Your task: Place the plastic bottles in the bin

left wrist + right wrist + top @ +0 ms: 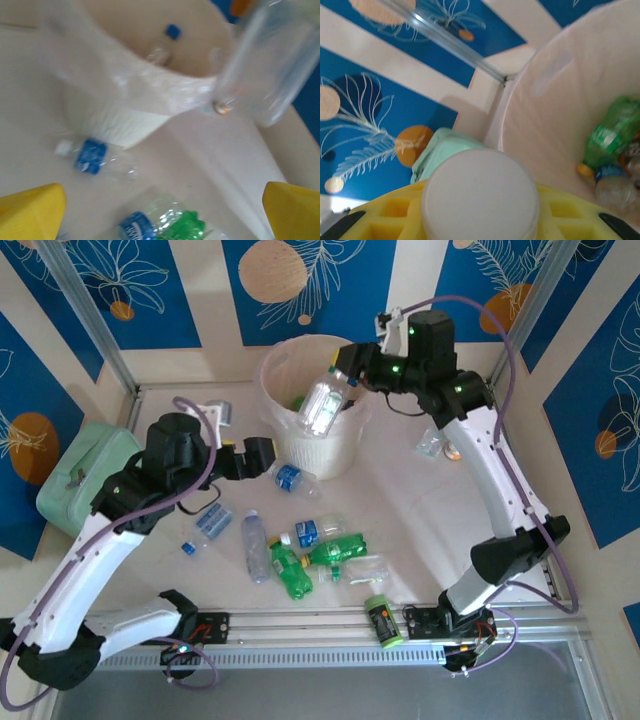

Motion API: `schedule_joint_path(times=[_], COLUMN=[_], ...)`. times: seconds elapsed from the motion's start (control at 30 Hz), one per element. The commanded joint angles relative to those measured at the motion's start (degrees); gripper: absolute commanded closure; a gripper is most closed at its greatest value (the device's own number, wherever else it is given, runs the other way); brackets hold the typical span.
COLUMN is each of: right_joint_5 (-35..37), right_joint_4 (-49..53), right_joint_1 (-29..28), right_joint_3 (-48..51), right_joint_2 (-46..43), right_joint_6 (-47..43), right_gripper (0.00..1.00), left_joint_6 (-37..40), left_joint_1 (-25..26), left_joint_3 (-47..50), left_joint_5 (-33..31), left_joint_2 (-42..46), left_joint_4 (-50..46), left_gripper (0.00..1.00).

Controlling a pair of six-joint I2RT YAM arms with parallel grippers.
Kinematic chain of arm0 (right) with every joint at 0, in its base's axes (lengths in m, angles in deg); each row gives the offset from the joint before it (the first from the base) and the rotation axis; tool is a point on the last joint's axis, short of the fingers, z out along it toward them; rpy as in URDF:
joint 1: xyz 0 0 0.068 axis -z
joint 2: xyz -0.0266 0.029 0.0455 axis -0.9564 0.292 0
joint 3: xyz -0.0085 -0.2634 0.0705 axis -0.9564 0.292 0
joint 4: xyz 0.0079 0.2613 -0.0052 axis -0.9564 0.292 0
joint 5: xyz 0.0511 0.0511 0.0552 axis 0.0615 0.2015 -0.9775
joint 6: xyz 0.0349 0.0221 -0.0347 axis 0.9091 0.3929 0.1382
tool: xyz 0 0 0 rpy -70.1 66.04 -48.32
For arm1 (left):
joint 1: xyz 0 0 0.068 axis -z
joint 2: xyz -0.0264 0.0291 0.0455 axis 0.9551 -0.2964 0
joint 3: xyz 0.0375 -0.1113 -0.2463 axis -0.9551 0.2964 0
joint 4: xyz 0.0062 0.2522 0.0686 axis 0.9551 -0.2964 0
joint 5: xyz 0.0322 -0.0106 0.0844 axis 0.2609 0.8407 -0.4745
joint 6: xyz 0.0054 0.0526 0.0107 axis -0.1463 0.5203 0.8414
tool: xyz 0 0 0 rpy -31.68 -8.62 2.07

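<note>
Right end effector (343,368) up over the bin (276,368), clamped hard on a clear bottle (322,405) at its top end! Hangs there tilted, base dipping toward the near-left, body across the rim and mostly above the opening. From the right wrist, yellow fingers (385,220) pressed to either side of the bottle's pale round end, and beyond it, deep inside the pinkish wall, a green bottle (612,132) with a yellow cap lying among a couple of clear ones at the bottom. Over to the left end effector (270,458): spread wide, gripping nothing, moving fast just beside the bin's left flank. On the left wrist, yellow pads (30,212) in the two lower corners, far apart, only bench (420,520) and scattered bottles between them. Just ahead, a blue-labelled bottle (290,478) on its side, close against the foot of the bin. Up inside, a blue-capped bottle (171,32), with the thin liner (150,85) draped over the rim. Plenty out on the bench: two green bottles (288,572) side by side near the middle, a clear one with a blue label (308,532) just behind them, a capped clear one (256,545) to their left, another blue-labelled one (213,520) further left again. A lime-green canister (380,622) at the near rail, a mint-green case (85,475) off at the left edge.
</note>
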Motion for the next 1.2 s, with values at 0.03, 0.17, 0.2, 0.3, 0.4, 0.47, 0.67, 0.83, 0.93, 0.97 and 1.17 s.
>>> schedule_joint_path(times=[0.03,0.17,0.2,0.3,0.4,0.47,0.67,0.83,0.93,0.97,1.17], right_joint_5=[1.8,3.5,4.0,5.6,5.6,5.5,5.4,5.7,5.7,5.8,6.0], right_joint_4=[0.2,2.1,2.9,4.2,4.4,5.6,8.3,9.3,7.5,6.4,2.0], right_joint_1=[2.6,4.8,5.2,5.4,5.3,5.3,4.9,4.6,3.7,3.2,0.4], right_joint_3=[-6.4,-12.0,-13.0,-15.0,-16.0,-17.3,-18.9,-17.7,-12.7,-10.0,7.4], right_joint_2=[4.6,9.3,10.3,12.6,14.4,16.1,17.1,13.6,8.1,5.8,-9.0], right_joint_6=[1.8,1.7,1.7,1.0,1.0,0.9,0.1,-0.9,-1.4,-1.6,-1.4], right_gripper=[0.66,0.66,0.66,0.65,0.63,0.57,0.26,0.24,0.25,0.25,0.26], left_joint_6=[-6.3,-12.4,-13.0,-14.1,-15.7,-17.0,-18.7,-16.5,-15.0,-14.6,-12.9], left_joint_1=[-1.8,-2.5,-2.5,-2.5,-2.5,-2.5,-2.3,-1.3,-1.2,-1.3,-2.0], left_joint_3=[5.2,9.7,11.1,14.4,17.1,19.0,23.4,24.3,24.1,24.0,23.5], left_joint_5=[-10.8,-12.8,-11.9,-9.5,-9.4,-8.6,-4.7,-3.2,-3.0,-3.0,-1.2], left_joint_2=[1.5,2.4,2.6,2.8,2.6,2.1,-1.8,-8.1,-12.3,-13.5,-19.5], left_joint_4=[-8.9,-13.0,-12.9,-11.9,-12.1,-11.8,-10.8,-9.6,-8.7,-8.2,-4.2], left_gripper=[0.0,0.01,0.02,0.02,0.02,0.03,0.05,0.1,0.12,0.14,0.18])
